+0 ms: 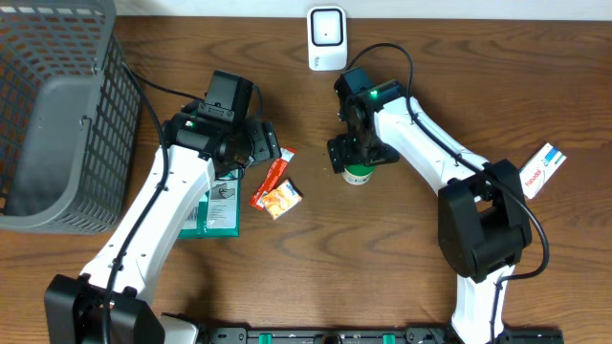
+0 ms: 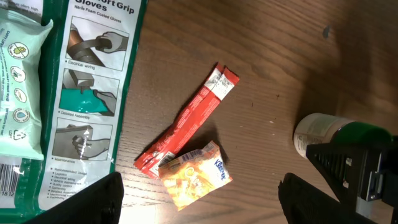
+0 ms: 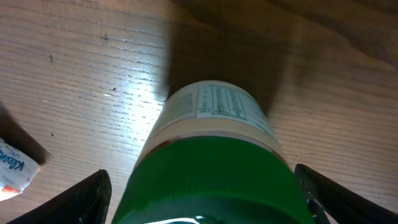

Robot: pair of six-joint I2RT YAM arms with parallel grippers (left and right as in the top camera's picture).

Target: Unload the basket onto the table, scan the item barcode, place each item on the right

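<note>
My right gripper (image 3: 202, 180) stands wide, one finger on either side of the green-capped bottle (image 3: 214, 112). I cannot tell whether they touch it, and its cap is cut off below. Left of the bottle, my left gripper (image 2: 200, 183) gapes empty above a tissue packet (image 2: 193, 177) and a red sachet (image 2: 186, 121). Beyond the bottle stands the scanner (image 1: 326, 38).

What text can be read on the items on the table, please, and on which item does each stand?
"Grip Gloves", partly cut off: green gloves pack.
"Kleenex": orange tissue pack.
Green-capped bottle label, red sachet, white box: print too small or blurred to read.
</note>
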